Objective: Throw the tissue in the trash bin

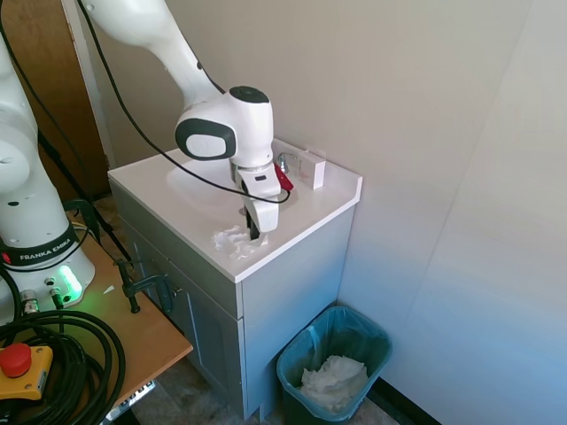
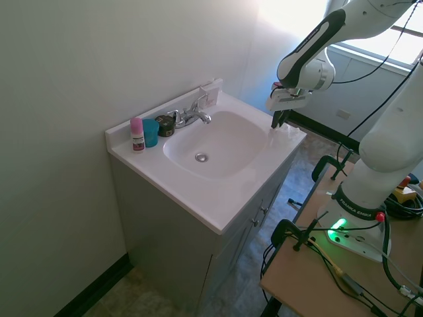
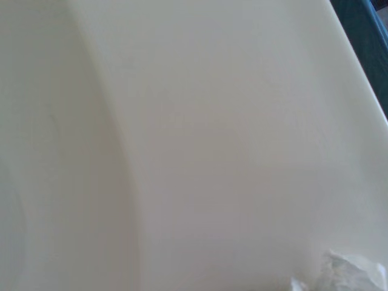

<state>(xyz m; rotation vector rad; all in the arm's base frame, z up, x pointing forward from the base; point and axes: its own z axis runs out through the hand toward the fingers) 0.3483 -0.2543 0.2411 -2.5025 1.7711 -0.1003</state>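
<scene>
Pale beige walls close in a small bathroom corner, where a white vanity top [image 1: 310,208] with a moulded sink sits on a grey cabinet [image 1: 283,301]. In the first exterior view, the tissue [image 1: 232,240] lies crumpled at the front edge of the vanity top, close to the corner. The pincer [image 1: 255,232] stands upright right at the tissue, its dark fingers down among the folds; whether they are clenched on the paper cannot be told. On the floor beside the cabinet stands the trash bin [image 1: 372,335], dark teal with a liner, holding a larger white paper wad [image 1: 334,379]. A small white box [image 1: 311,168] rests near the backsplash.

From the second exterior view, the sink basin [image 2: 215,142] fills most of the top, with a chrome faucet [image 2: 193,116] behind it. A pink-capped bottle [image 2: 137,135], a teal cup [image 2: 151,133] and a dark round object [image 2: 165,125] stand along the back edge. The pincer [image 2: 276,121] points down at the far front corner, touching the tissue [image 2: 285,129].

Seen from the wrist, blurred white countertop [image 3: 200,139] fills the picture, with the tissue [image 3: 345,273] at one corner.
</scene>
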